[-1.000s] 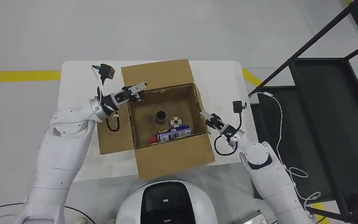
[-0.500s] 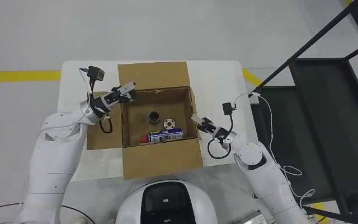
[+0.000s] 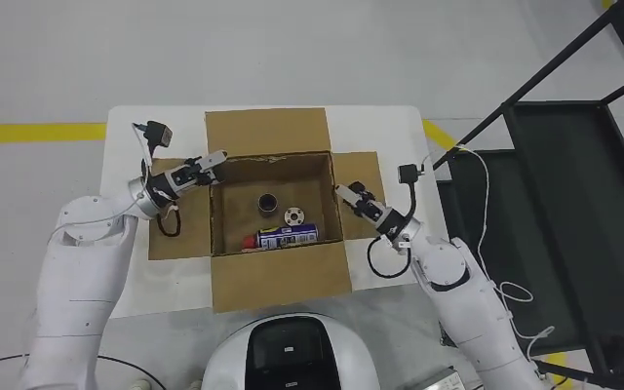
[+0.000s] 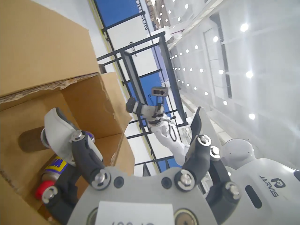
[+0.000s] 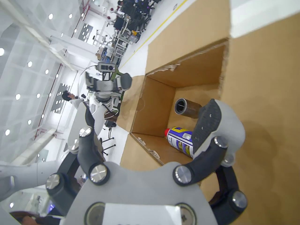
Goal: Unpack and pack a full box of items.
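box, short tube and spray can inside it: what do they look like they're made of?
Box: corrugated cardboard, matte brown, with ragged torn edges along the rim.
Short tube: likely steel. The outside is dark and dull, it is hollow, and the end face is brighter.
Spray can: probably thin metal with a glossy blue and yellow printed skin. The red cap looks plastic.

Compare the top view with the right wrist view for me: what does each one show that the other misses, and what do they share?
Top view, not the right wrist: a flanged ring lying beside the pipe section, and a black rack. Right wrist, not the top: the ribbed pad of the open right tool, close up. Both: the open cardboard box, the pipe section, the red-capped spray can, and the left tool near the rim opposite.
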Available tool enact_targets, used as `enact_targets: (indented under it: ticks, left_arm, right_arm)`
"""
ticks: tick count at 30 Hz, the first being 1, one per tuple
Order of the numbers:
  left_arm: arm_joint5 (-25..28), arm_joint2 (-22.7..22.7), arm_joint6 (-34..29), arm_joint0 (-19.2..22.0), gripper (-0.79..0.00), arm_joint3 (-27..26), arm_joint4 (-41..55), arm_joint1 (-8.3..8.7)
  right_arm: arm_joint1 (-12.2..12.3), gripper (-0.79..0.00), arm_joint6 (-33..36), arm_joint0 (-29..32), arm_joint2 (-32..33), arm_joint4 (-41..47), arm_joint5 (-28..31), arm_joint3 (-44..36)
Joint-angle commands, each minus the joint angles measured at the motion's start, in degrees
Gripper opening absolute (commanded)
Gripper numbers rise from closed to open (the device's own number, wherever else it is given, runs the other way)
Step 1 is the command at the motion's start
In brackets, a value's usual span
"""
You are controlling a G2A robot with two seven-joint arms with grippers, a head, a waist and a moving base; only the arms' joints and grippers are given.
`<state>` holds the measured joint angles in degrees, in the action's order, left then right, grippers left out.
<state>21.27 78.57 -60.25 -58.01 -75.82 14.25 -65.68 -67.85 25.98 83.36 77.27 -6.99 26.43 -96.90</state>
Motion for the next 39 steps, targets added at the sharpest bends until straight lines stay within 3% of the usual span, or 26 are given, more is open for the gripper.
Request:
enact_targets:
  ticks: [1, 9, 15, 20, 39]
  left_arm:
    - [0.0, 1.0, -1.67, 0.01, 0.0, -0.23, -1.33, 0.47]
    - [2.95, 4.0, -11.07, -0.34, 0.0, -0.32, -0.8, 2.06]
    - [5.93, 4.68, -16.5, 0.71, 0.0, 1.71, 3.66, 2.71]
    - [5.51, 4.4, -17.26, 1.23, 0.0, 1.26, 5.36, 3.35]
    - [5.49, 4.14, -17.27, 1.28, 0.0, 1.23, 6.22, 3.51]
  right_arm:
    - [-0.02, 0.0, 1.27, -0.52, -1.41, -2.12, 1.68, -1.23]
    - [-0.66, 0.0, 6.59, -7.17, -9.97, -13.32, 2.72, 0.05]
    - [-1.71, 0.0, 4.11, -13.06, -15.36, -22.55, 0.2, 5.11]
    - [-2.43, 0.0, 4.72, -16.93, -18.04, -24.74, -3.16, 7.74]
    - [-2.43, 0.0, 4.72, -16.93, -18.04, -24.74, -3.16, 7.74]
